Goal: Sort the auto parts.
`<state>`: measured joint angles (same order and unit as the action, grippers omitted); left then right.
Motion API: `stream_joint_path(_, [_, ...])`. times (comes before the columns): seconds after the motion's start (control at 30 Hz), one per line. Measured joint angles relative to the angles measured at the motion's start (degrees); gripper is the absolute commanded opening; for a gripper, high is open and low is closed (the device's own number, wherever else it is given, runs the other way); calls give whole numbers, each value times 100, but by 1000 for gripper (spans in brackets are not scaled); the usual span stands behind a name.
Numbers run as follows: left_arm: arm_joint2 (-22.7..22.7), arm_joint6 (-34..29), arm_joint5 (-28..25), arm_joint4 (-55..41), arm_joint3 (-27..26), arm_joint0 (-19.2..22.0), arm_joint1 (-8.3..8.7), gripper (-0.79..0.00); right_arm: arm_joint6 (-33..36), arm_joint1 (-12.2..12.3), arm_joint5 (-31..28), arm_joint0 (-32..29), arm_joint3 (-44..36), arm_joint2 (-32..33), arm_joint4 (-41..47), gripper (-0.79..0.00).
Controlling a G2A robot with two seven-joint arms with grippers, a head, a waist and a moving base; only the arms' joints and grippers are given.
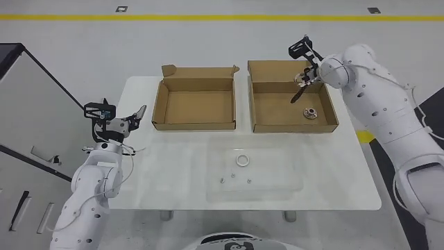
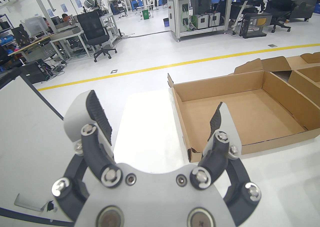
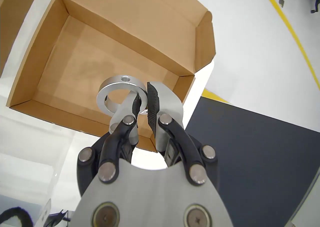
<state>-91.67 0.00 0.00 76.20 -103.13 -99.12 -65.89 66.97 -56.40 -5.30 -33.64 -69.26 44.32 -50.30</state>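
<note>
One metal collar point(image 3: 117, 79) pinched by its rim in my right end effector point(image 3: 142, 102), held over the right cardboard box point(image 3: 130, 25) where another round part point(image 1: 309, 114) already lies, so that's its bin, I'd say. Left end effector point(image 2: 155, 99) gapes idle above the white worktop point(image 2: 147, 138) edge; yellow-lined shop floor point(image 2: 150, 47) beyond

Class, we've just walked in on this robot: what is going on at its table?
The right gripper is shut on a metal ring above the right cardboard box, where another metal part lies. The left gripper is open and empty at the left edge of the table, near the left box. A white ring lies in the clear tray.
</note>
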Motion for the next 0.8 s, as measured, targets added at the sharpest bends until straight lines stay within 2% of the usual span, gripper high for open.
stream_joint_path(0.23, [0,0,0,0,0,0,0,0,-181,-287,-133,266,923,-326,262,-785])
stream_joint_path(0.63, [0,0,0,0,0,0,0,0,-279,-302,-160,224,990,-312,314,-785])
stream_joint_path(0.8, [0,0,0,0,0,0,0,0,-166,-434,-212,252,1486,-398,606,-785])
